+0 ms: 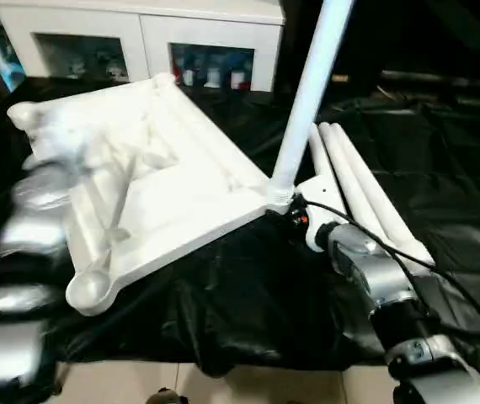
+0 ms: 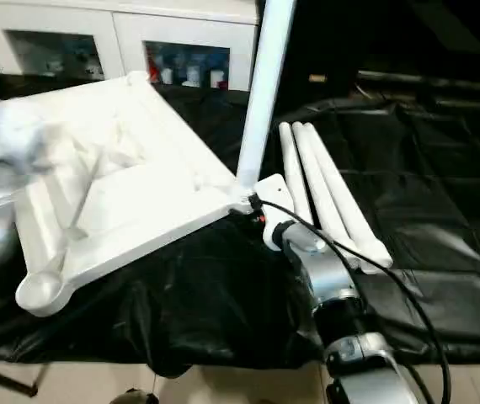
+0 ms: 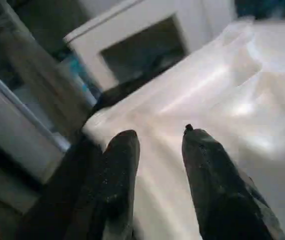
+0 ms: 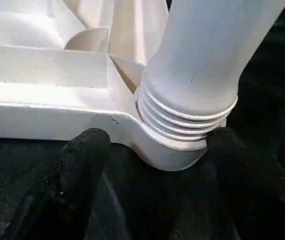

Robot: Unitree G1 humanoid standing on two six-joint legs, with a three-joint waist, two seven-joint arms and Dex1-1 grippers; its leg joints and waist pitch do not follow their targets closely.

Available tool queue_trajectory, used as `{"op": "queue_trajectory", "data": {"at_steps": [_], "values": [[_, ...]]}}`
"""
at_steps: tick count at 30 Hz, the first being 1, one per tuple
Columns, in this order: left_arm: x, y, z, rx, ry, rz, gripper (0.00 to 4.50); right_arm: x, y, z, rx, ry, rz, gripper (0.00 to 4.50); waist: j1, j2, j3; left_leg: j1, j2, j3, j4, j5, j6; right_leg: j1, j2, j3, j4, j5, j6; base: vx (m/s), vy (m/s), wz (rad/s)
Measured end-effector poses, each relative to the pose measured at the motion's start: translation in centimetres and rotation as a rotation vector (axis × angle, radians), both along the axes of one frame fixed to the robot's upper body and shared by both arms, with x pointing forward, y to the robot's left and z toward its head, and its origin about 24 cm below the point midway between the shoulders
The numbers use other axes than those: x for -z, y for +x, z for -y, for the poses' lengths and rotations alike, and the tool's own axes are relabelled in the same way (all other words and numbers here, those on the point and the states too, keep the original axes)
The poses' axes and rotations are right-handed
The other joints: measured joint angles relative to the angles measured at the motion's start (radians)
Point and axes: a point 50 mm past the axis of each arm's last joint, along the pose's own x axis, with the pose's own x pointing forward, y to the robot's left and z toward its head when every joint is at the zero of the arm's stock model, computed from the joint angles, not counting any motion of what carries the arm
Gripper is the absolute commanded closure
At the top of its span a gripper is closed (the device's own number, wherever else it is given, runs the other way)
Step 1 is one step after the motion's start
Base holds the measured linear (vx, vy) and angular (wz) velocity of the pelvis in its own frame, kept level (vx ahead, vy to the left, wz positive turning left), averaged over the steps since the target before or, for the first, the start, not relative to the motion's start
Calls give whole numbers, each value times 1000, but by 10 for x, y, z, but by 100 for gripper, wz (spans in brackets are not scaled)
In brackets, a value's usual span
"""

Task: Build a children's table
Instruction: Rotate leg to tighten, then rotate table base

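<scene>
Lying upside down on the black-draped table [image 1: 442,194], the children's tabletop [image 1: 152,181] shows its ribbed underside. One white leg [image 1: 307,97] stands upright in that corner's round socket [image 4: 170,145], its threaded end partly seated, several threads showing above the socket rim. Three loose legs [image 2: 328,189] lie side by side on the black cover just beyond that socketed corner, on the far side from the tabletop's middle.

Right hand: fingers well apart, one on each side of the socketed corner and below it; the right finger [image 4: 252,175] sits close to the socket wall, contact cannot be told. The silver right forearm [image 1: 375,282] reaches up to that corner.

Left hand [image 3: 157,150]: fingers apart with a clear gap, poised over the tabletop's white surface at the side opposite the socketed corner, holding nothing. The left forearm [image 1: 21,244] is blurred beside that edge.

A white cabinet [image 1: 139,38] with glass doors stands behind the tabletop, beyond the table.
</scene>
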Motion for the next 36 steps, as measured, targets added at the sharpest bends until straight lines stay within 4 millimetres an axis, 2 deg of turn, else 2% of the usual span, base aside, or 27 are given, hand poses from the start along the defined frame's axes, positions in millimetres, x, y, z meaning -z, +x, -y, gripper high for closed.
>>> {"op": "queue_trajectory", "data": {"at_steps": [2, 5, 7, 13, 17, 22, 24, 26, 29, 30, 31, 33, 36], "values": [[13, -9, -8, 18, 13, -75, 284, 0, 1, -2, -5, -8, -4, 101, -1, -5, -2, 1, 0, 1, 0, 0, 0, 0, 0, 1, 0, 0, 0, 0, 0, 0], [45, -20, 1, 115, -3, -235, 284, 1, 2, -3, -16, -16, -16, 101, 4, -20, -2, 1, 0, 0, 0, 1, -1, 0, 0, 1, 2, 0, 0, 0, 0, 0], [43, -19, 3, 140, -2, -246, 284, 2, 2, -2, -15, -24, -22, 101, 10, -28, -3, 2, 0, 0, 0, 2, -3, 0, 0, 0, 3, 0, 0, 0, 0, 0], [43, -21, 2, 155, 46, -314, 284, 7, 3, -3, -13, -34, -37, 101, 10, -26, -2, 18, 0, 0, -1, 1, -3, 13, 0, 2, 3, 0, 1, 0, 0, 0], [38, -22, 3, 188, 59, -351, 284, 8, 1, 0, -28, -54, -47, 101, 10, -26, -1, 19, 0, 0, -1, 1, -3, 14, 0, 1, 2, 0, 1, 0, 0, 0], [34, -19, 8, 189, 17, -324, 284, 7, -3, 8, -30, -51, -42, 101, 21, -23, 0, 17, 0, 0, -2, 1, -3, 13, 0, 1, 1, 0, 0, 0, 0, 0], [22, -13, 8, 182, -14, -271, 284, 9, -5, 12, -30, -54, -59, 101, 23, -22, 2, 16, 0, -1, -2, 1, -3, 13, 0, 1, 1, 0, 0, 0, 0, 0], [8, -9, 4, 176, -2, -236, 254, 9, -7, 17, -37, -60, -64, 101, 22, -18, 4, 16, -1, -1, -2, 1, -3, 13, 0, 1, 0, 1, 0, 0, 0, 0], [-2, -11, -5, 170, 37, -248, 242, 10, -12, 28, -60, -80, -85, 101, 22, -15, 6, 16, -1, -1, -4, 1, -3, 13, 0, 1, -2, 1, 0, 0, 0, 0], [-1, -11, -5, 176, 40, -259, 215, 10, -13, 32, -69, -88, -95, 101, 22, -14, 6, 16, -1, 0, -5, 1, -3, 13, 0, 1, -2, 1, 0, 0, 0, 0], [1, -11, -3, 190, 42, -275, 207, 10, -14, 31, -82, -87, -100, 101, 22, -14, 7, 16, -1, 0, -6, 1, -3, 13, 0, 0, -2, 0, 0, 0, 0, 0], [10, -11, 2, 242, 38, -343, 200, 9, -17, 24, -122, -73, -105, 101, 22, -13, 7, 16, -1, 0, -7, 1, -3, 13, 0, 0, -3, 0, 0, 0, 0, 0], [21, -8, 10, 314, 58, -448, 164, 10, -18, 14, -136, -47, -109, 101, 22, -12, 8, 16, -1, 0, -7, 1, -3, 12, 0, 0, -3, 0, 0, 0, 0, 0]]}}
